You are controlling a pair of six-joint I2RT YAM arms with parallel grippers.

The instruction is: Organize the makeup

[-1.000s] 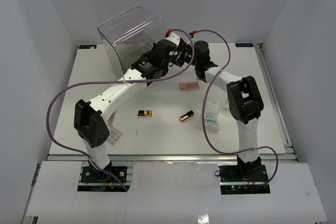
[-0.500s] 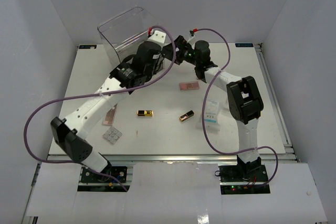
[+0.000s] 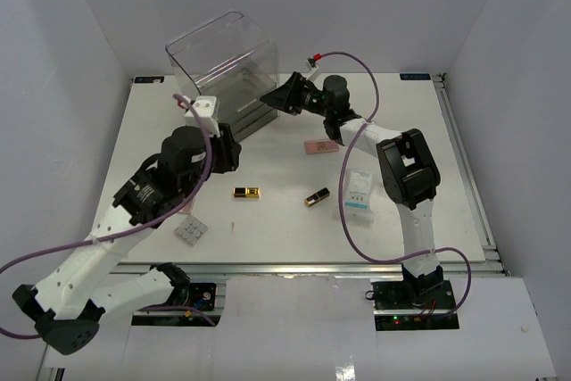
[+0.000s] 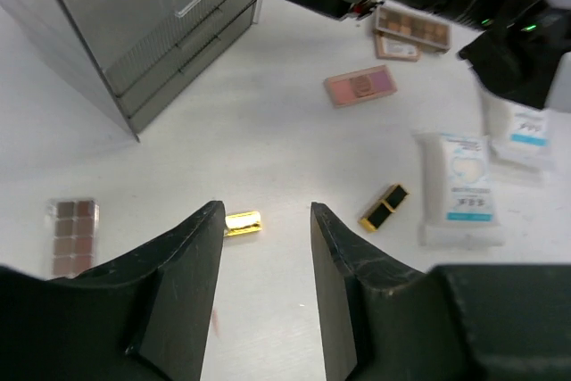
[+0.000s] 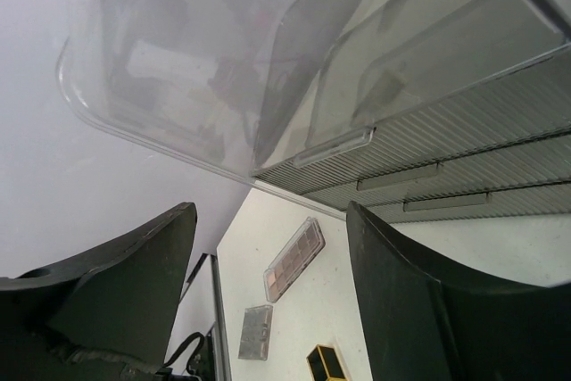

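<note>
The makeup lies loose on the white table. Two gold-black cases [image 3: 247, 192] [image 3: 316, 196] sit mid-table, a pink palette [image 3: 320, 145] behind them, white-teal packets [image 3: 359, 192] to the right, and a grey square palette [image 3: 191, 230] at the near left. In the left wrist view a brown palette [image 4: 70, 231] lies at the left and another [image 4: 410, 28] under the right arm. My left gripper [image 3: 227, 151] is open and empty, hovering above the table near one gold case [image 4: 242, 223]. My right gripper [image 3: 275, 97] is open and empty, right at the front of the clear drawer box [image 3: 223, 64].
The clear acrylic drawer box [image 5: 428, 158] stands at the back left with its ribbed drawers shut. The left arm's purple cable loops off the near left. The right arm stretches across the back of the table above the pink palette.
</note>
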